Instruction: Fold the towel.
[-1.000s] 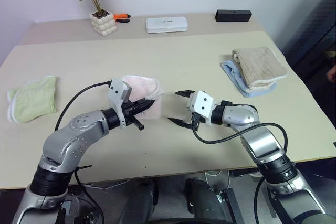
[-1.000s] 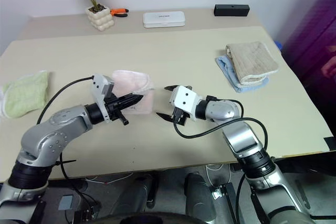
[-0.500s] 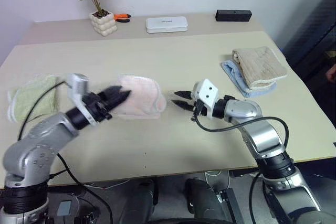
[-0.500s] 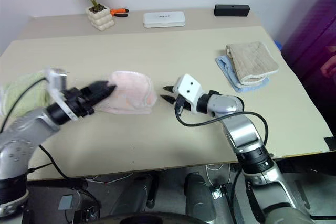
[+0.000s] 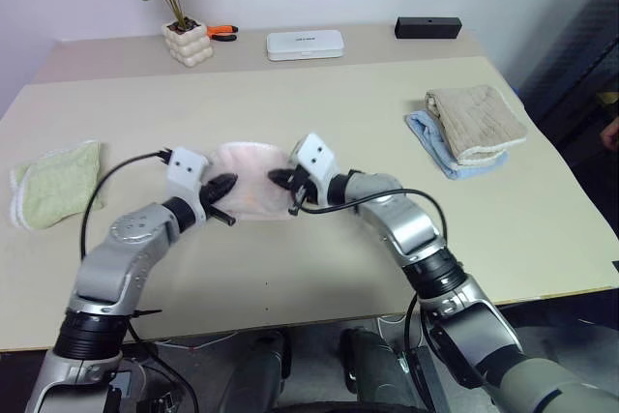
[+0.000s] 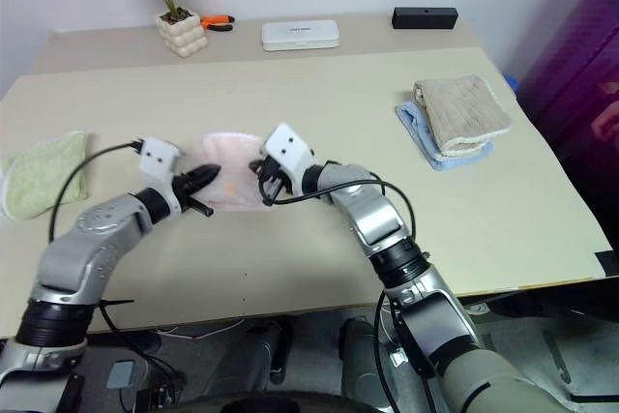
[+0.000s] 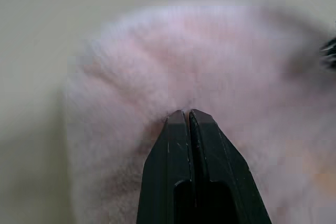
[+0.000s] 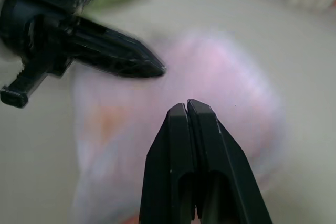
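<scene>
From the left eye view, the pale pink, fluffy terry-cloth towel (image 5: 253, 191) lies as a small bundle near the middle of the beige tabletop (image 5: 319, 113). The left gripper (image 5: 224, 184) noses against its nine o'clock edge and the right gripper (image 5: 279, 178) against its three o'clock edge. Both pairs of black fingers are pressed together. A folded light green cloth (image 5: 53, 194) sits well apart at nine o'clock, and a beige ribbed cloth stacked on a light blue one (image 5: 474, 123) lies at two o'clock.

The right eye view repeats this, with the towel (image 6: 230, 181) between the two closed fingertips. The parts of the towel under the tips are hidden.

In the left wrist view, the fingers (image 7: 178, 145) meet flat, their tips dimpling the pink pile. Whether a pinch of cloth is caught between them cannot be told.

The right wrist view is smeared. Its fingers (image 8: 181, 140) are together above the pink cloth, nothing plainly between them, and the left gripper (image 8: 152, 69) points in from the far side. An orange patch (image 8: 107, 116) on the pile may be a mark or label.

The towel looks light, soft and limp. It would sag and bunch rather than hold a crease, and the deep pile should give good purchase. An outer edge or corner, taken at two spread points, seems the best hold.
</scene>
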Robot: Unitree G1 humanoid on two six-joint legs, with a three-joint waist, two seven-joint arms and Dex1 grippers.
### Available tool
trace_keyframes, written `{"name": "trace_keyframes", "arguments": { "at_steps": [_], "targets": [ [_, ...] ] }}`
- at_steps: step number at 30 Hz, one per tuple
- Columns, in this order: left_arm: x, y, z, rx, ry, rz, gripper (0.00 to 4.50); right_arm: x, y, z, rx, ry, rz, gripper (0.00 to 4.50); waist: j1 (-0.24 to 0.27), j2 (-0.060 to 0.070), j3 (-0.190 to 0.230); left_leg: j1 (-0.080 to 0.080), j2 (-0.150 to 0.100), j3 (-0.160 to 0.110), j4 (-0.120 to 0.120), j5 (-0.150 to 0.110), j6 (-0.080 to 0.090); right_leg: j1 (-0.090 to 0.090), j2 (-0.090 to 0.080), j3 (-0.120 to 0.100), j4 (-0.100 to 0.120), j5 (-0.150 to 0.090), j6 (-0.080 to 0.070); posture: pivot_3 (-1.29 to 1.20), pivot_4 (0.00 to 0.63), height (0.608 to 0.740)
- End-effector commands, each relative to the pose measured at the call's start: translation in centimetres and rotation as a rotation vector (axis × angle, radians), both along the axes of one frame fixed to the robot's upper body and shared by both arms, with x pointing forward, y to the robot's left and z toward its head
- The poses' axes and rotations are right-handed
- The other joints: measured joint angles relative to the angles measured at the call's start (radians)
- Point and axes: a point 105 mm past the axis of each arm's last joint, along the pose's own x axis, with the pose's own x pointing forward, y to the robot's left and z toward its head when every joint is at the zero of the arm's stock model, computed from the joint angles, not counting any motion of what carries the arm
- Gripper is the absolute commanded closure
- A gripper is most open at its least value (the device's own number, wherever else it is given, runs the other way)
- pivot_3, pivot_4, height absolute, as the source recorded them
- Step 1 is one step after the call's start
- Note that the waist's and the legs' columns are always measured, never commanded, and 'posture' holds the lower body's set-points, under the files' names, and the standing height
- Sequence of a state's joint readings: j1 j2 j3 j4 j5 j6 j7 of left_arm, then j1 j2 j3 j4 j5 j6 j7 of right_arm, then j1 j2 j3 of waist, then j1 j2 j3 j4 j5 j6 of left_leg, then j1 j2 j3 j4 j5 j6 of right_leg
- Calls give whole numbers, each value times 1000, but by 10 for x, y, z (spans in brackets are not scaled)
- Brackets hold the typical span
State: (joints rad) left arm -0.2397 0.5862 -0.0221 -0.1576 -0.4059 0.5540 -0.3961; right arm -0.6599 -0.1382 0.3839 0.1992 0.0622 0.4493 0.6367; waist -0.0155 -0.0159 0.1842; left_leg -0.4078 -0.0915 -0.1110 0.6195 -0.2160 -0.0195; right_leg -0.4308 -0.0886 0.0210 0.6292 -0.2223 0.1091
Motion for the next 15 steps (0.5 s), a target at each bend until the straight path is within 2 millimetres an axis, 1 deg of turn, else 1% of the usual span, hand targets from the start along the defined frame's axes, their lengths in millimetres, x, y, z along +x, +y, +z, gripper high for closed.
{"name": "trace_keyframes", "arguments": {
  "at_steps": [1, 3, 4, 5, 7, 8, 10, 12, 13, 15],
  "targets": [
    [2, 7, -6, 39, -27, 28, 4416, 3, -3, -14, -43, 1, -53, 4500, 0, 0, 0, 0, 0, 0, 0, 0, 0, 0, 0, 0, 0, 0, 0, 0, 150, 733],
    [0, 7, -4, 19, -44, 27, 4416, 4, -8, -11, -26, -16, -66, 4500, 0, 0, 0, 0, 0, 0, 0, 0, 0, 0, 0, 0, 0, 0, 0, 0, 150, 733],
    [-1, 8, 1, 2, -64, 27, 4416, 4, -10, -5, -4, -30, -71, 4500, 0, 0, 0, 0, 0, 0, 0, 0, 0, 0, 0, 0, 0, 0, 0, 0, 150, 733],
    [-2, 12, 11, -46, -103, 48, 4416, 3, -13, 5, 34, -45, -66, 4500, 0, 0, 0, 0, 0, 0, 0, 0, 0, 0, 0, 0, 0, 0, 0, 0, 150, 733],
    [-4, 26, 33, -203, -147, 122, 4500, -1, -21, 24, 71, -97, -36, 3997, 0, 0, 0, 0, 0, 0, 0, 0, 0, 0, 0, 0, 0, 0, 0, 0, 150, 733],
    [-6, 38, 42, -273, -166, 174, 4235, -5, -26, 31, 63, -140, -11, 3665, 1, 0, 0, 0, 0, -1, 0, 0, 0, 0, 0, 0, 0, 0, 0, 0, 150, 733],
    [-12, 62, 50, -349, -166, 273, 3678, -17, -36, 42, 32, -220, 55, 2759, 1, 0, 0, 0, 0, -1, 1, 0, 0, 0, 0, -1, 0, 0, 0, 0, 150, 733],
    [-17, 74, 49, -385, -143, 322, 2755, -27, -41, 47, 16, -252, 103, 1793, -1, 0, 0, 0, 0, -1, 1, 0, 0, 0, 0, -1, 0, 0, 1, 0, 150, 733],
    [-19, 77, 48, -399, -131, 334, 2219, -31, -43, 48, 13, -258, 118, 1267, -2, 0, 0, 0, 1, -1, 1, -1, -1, 1, 0, -1, 0, 0, 1, 0, 150, 733],
    [-22, 80, 37, -471, -42, 362, 1302, -40, -46, 49, 0, -271, 151, 325, 0, 0, 0, 0, 1, -1, 1, -1, -1, 1, 0, -1, 0, 0, 1, 0, 150, 733]
  ]
}}
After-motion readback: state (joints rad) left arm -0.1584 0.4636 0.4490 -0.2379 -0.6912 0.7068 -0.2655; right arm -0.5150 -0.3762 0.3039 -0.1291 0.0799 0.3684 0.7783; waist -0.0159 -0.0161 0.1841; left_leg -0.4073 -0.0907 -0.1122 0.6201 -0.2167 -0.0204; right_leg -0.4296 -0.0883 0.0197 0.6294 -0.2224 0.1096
